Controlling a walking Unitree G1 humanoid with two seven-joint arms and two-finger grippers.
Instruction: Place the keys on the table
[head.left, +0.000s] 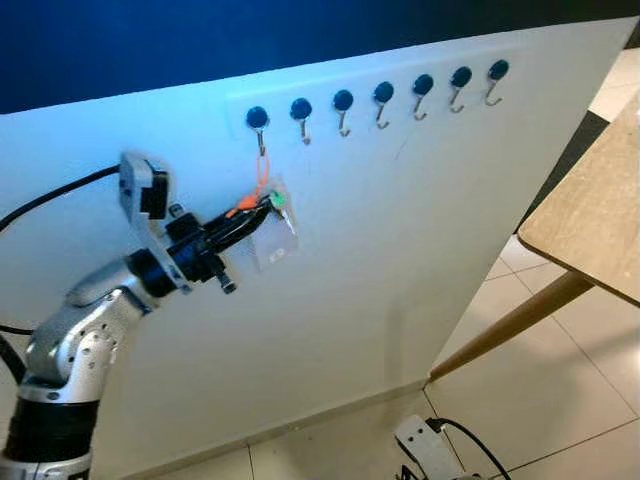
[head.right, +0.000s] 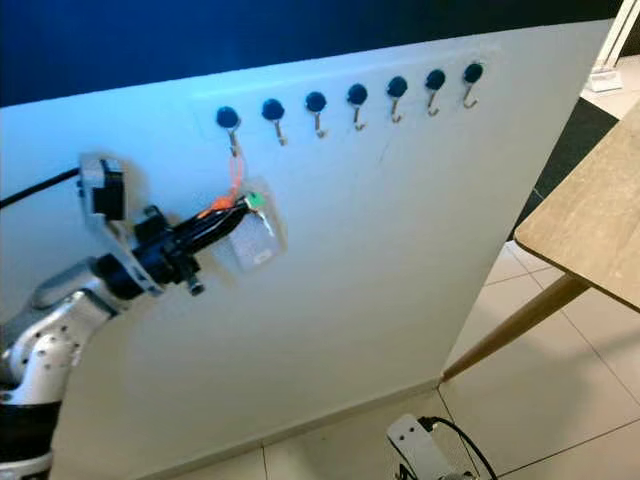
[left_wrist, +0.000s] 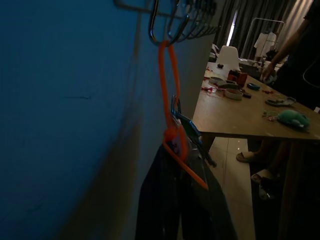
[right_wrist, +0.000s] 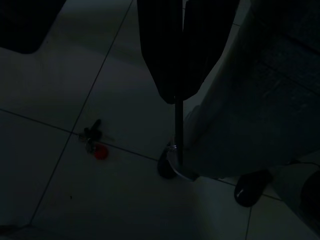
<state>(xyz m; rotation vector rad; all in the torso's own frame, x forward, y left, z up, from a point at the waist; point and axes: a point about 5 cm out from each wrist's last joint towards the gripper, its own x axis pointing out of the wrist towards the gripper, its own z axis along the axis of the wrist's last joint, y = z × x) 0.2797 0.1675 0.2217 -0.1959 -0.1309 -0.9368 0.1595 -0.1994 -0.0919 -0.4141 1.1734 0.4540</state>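
Partly hidden, keys (head.left: 272, 205) sit in left gripper (head.left: 262, 210).

A white panel (head.left: 400, 250) is seen standing upright on a pale tiled floor (head.left: 560, 390). Along its upper part a row of seven hooks (head.left: 384, 95) with dark round caps is fixed. Above the panel a dark blue wall (head.left: 250, 40) is seen. In the wrist view, the top is strewn with small items, among them a green soft object (left_wrist: 294, 118) and a red container (left_wrist: 242, 78); a white chair (left_wrist: 228, 56) is set at its far end, and a person's legs and feet (left_wrist: 255, 157) are seen below it. On the dim floor a second bunch with a red tag (right_wrist: 95, 140) is seen lying.
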